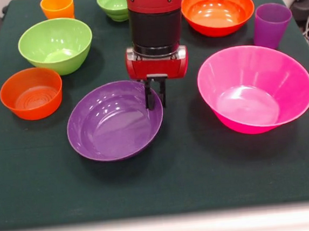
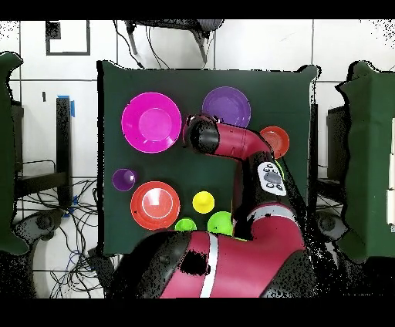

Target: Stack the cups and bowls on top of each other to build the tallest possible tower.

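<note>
Nearest, just above the dark green cloth surface [image 1: 36, 185], hangs the wide purple bowl [image 1: 112, 124], shallow, glossy and smooth, tipped a little toward the camera. The gripper [image 1: 155, 96] hangs at its far right rim, its two thin black fingers [image 1: 149, 98] pressed close together with the tips down by the rim, pinching the wall. Just right of it, apart, sits the large pink bowl [image 1: 261, 92], deep, flared and translucent with a bright sheen inside. To the left rests a small orange-red bowl [image 1: 31, 94] with ringed ridges in its bottom. Behind that stands the light green bowl [image 1: 56, 44], round and deep. Farther back on the right are the second orange-red bowl [image 1: 218, 8] and the tapered purple cup [image 1: 271, 24], upright. At the far edge stand the orange cup [image 1: 57, 6] and a small green bowl [image 1: 111, 3], partly hidden by the red and black arm [image 1: 154, 23]. Nothing is stacked; every piece sits alone.
</note>
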You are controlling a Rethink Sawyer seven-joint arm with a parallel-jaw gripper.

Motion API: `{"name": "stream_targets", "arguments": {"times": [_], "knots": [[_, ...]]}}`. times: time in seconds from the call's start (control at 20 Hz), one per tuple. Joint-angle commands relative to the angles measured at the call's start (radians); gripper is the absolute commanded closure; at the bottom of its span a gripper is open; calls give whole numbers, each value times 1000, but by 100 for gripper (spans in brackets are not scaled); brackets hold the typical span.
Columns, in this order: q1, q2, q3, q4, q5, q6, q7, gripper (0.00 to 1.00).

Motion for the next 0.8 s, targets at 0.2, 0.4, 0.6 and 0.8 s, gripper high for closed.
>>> {"name": "stream_targets", "arguments": {"times": [0.2, 0.4, 0.6, 0.8], "knots": [[7, -16, 16, 236, -43, -47, 162, 100], [15, -30, 3, 307, -35, -100, 195, 100], [17, -36, -5, 365, -25, -146, 214, 100], [17, -35, -7, 408, -14, -179, 224, 100]]}}
